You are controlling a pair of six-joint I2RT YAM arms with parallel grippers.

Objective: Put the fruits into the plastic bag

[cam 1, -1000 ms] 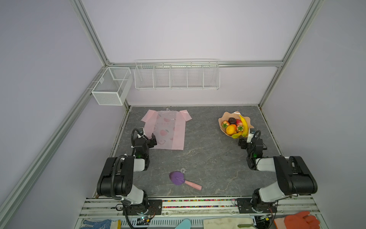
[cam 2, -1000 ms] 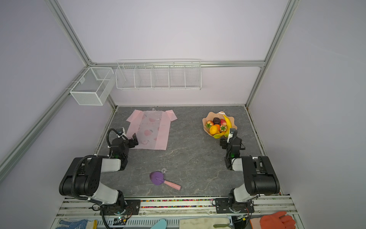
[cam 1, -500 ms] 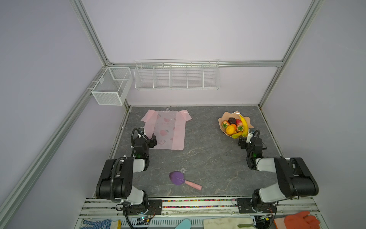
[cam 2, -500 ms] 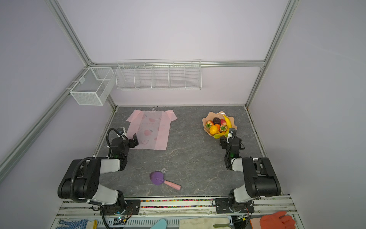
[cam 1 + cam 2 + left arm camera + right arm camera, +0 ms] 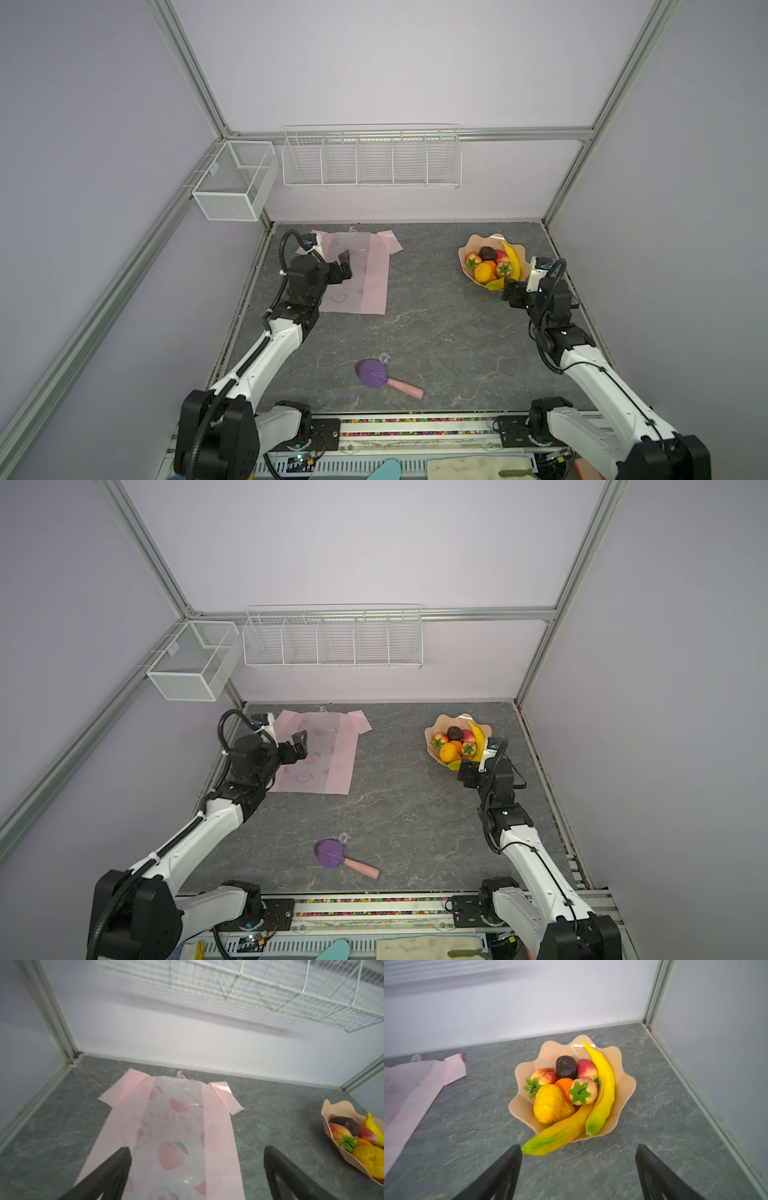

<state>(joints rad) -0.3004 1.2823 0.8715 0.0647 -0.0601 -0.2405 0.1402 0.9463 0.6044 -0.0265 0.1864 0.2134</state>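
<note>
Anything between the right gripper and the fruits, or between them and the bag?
Nothing visible. The open right gripper faces the fruits across bare table; only the bowl rim rings them. The stretch to the plastic bag is clear; the purple tool lies off that line.

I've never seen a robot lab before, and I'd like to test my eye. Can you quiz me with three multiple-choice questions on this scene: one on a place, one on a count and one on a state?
1. Where are the fruits?
A) in the wire basket on the wall
B) in the peach-coloured bowl
C) scattered on the bare table

2. How many bananas are there?
A) one
B) two
C) four

3. The left gripper by the plastic bag is:
A) open and empty
B) shut on a strawberry
C) shut on a bag handle

Answers:
1 B: they are all piled in the bowl.
2 B: two yellow, green-tipped ones lie along the bowl's edge.
3 A: its jaws stand wide apart, with only the flat bag beyond them.
</note>
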